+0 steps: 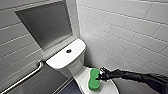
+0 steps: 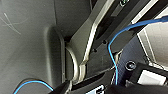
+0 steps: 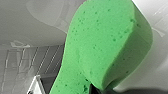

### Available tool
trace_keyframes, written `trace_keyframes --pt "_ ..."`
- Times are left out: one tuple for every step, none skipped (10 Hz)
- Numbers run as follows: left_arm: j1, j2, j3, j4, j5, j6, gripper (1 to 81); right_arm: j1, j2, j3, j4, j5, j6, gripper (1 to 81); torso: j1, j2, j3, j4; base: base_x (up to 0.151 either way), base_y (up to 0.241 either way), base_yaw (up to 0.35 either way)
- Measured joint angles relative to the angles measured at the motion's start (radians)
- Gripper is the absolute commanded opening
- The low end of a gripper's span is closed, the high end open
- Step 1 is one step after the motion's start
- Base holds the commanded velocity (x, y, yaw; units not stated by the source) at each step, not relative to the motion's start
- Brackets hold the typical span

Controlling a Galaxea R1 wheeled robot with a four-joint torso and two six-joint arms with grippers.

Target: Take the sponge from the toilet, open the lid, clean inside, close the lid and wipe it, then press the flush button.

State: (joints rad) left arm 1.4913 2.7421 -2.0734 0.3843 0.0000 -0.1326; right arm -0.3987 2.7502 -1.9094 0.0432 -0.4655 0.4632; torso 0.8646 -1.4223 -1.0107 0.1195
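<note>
The white toilet [image 1: 65, 58] stands in the corner with its lid [image 1: 110, 88] down. A small dark flush button [image 1: 68, 51] sits in the middle of the tank top. On the lid rests the bright green sponge [image 1: 94, 79], its long side running away from the tank. My right gripper [image 1: 101, 76] reaches in from the right and is shut on the sponge's pinched waist. In the right wrist view the sponge [image 3: 100, 47] looms large and close, with the white ceramic behind it. The left wrist view looks at the robot's own grey body and a blue cable [image 2: 112, 50].
White tiled walls [image 1: 130, 32] close in on the right and behind the toilet. A framed grey panel [image 1: 46, 23] sits above the tank. A metal grab rail [image 1: 25, 77] runs along the left wall. Dark floor [image 1: 72, 88] shows left of the bowl.
</note>
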Motion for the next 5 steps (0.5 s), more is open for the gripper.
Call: trace_keyframes --pt "0.0 0.0 0.0 0.0 0.0 0.0 81.1 0.001 0.081 -0.076 -0.01 -0.009 0.002 1.0 0.0 0.0 0.0 0.0 0.0 0.0 0.0" --pt "0.0 -0.001 0.0 -0.001 0.0 0.0 81.1 0.001 0.173 -0.155 -0.019 -0.019 0.003 1.0 0.0 0.0 0.0 0.0 0.0 0.0 0.0" --pt "0.0 -0.003 0.0 -0.001 -0.005 0.0 81.1 0.001 0.257 -0.229 -0.029 -0.029 0.006 1.0 0.0 0.0 0.0 0.0 0.0 0.0 0.0" --pt "0.0 -0.002 0.0 -0.001 -0.009 0.0 81.1 -0.001 0.32 -0.296 -0.041 -0.034 0.007 1.0 0.0 0.0 0.0 0.0 0.0 0.0 0.0" --pt "0.0 -0.002 0.0 -0.001 -0.009 0.0 81.1 -0.008 0.361 -0.354 -0.053 -0.038 0.01 1.0 0.0 0.0 0.0 0.0 0.0 0.0 0.0"
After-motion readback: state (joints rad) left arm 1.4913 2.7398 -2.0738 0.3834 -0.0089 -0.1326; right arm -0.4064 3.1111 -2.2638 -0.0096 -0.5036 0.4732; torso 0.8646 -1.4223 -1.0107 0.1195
